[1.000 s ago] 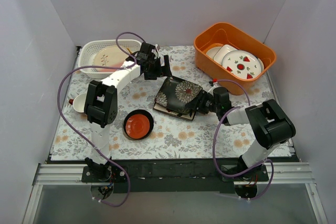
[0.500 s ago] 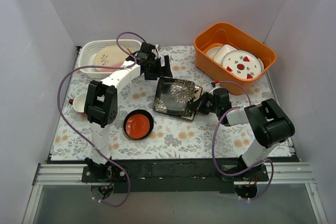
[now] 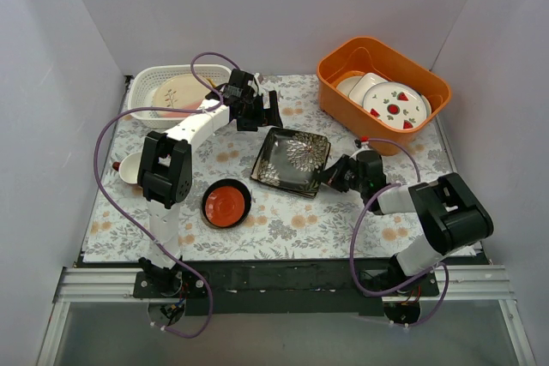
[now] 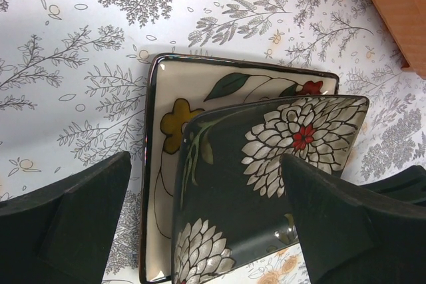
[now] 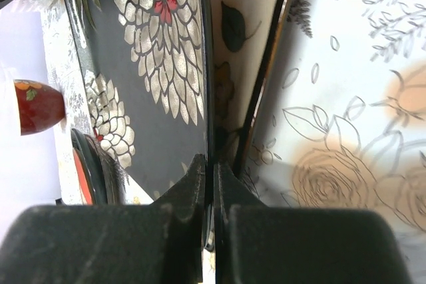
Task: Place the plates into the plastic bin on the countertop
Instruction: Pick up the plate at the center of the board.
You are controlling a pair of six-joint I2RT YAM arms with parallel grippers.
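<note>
- The countertop [image 3: 283, 220] with the fern print fills most of the top view.
- An orange tub [image 3: 347, 109] sits in the upper right, with white strawberry plates inside.
- The plastic bin [image 3: 146, 79] is in the upper left corner and holds a couple of round plates, a pale one on top.
- The dark floral square plate [image 3: 292, 159] is at the middle of the frame, well apart from the bin. It's square, so there's no real long axis. Its sides are skewed a bit clockwise, with its right side toward the right arm.
- The cream flowered square plate [image 4: 170, 98] lies under it. In the left wrist view the dark plate is slid off toward the lower right, so the cream one's left strip and top edge show.
- A small red dish [image 3: 226, 204] sits lower left of the stack, apart from it.
- The right gripper [image 5: 213, 171] has its fingers pressed together on the dark plate's rim, pinching it edge-on.
- The left gripper [image 4: 205, 161] hangs over the stack's upper-left side with fingers spread wide, holding nothing.
</note>
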